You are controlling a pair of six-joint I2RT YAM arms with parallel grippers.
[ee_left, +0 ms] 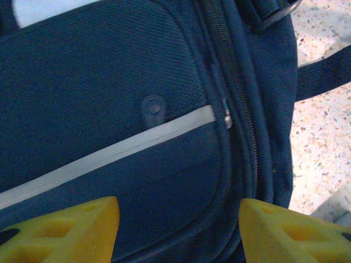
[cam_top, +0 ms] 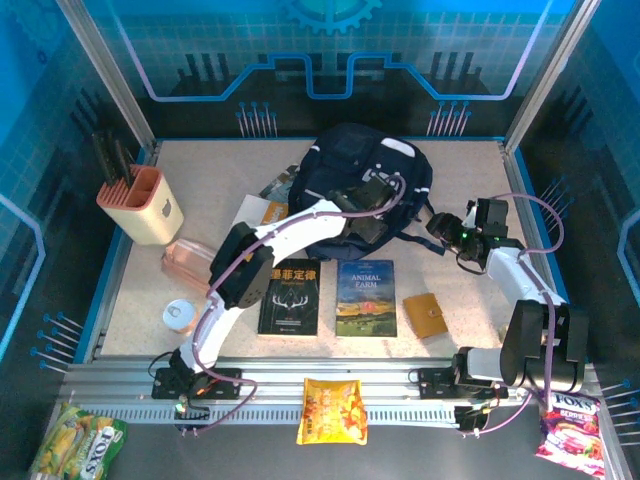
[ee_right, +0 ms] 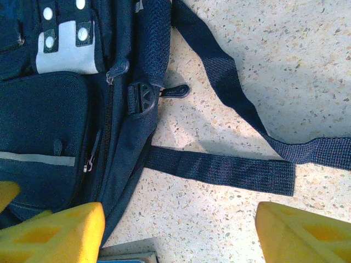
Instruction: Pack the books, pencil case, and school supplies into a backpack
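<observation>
progress: early, by my reading; nothing visibly packed. the backpack (cam_top: 372,180) lies flat on the counter (cam_top: 455,290), front pocket face up. the zip lines in both wrist views look closed, so opening it likely comes first. the left end effector (ee_left: 176,233) hovers directly over the front pocket, yellow fingers (ee_left: 60,230) spread apart with nothing between them, only navy fabric and the white trim line beneath. the right end effector (ee_right: 181,235) is also spread wide and empty over bare counter; the backpack's edge sits just to its left and a loose strap (ee_right: 219,170) lies ahead of it. left to pack, on the base side of the left end effector: black book (cam_top: 289,297) and animal farm book (cam_top: 366,298), flat, side by side, not touching. the tan-brown square piece (cam_top: 427,315) lies just right of them, on the base side of the right end effector. what looks like a third book (cam_top: 280,186) peeks out left of the left end effector, partly hidden by the bag. orientation: the backpack's long axis runs roughly from the arm bases toward the far wall, straps trailing toward the right end effector; which end is the top i cannot tell. the two flat books lie with long axes roughly parallel to it, titles upright from the base side.
</observation>
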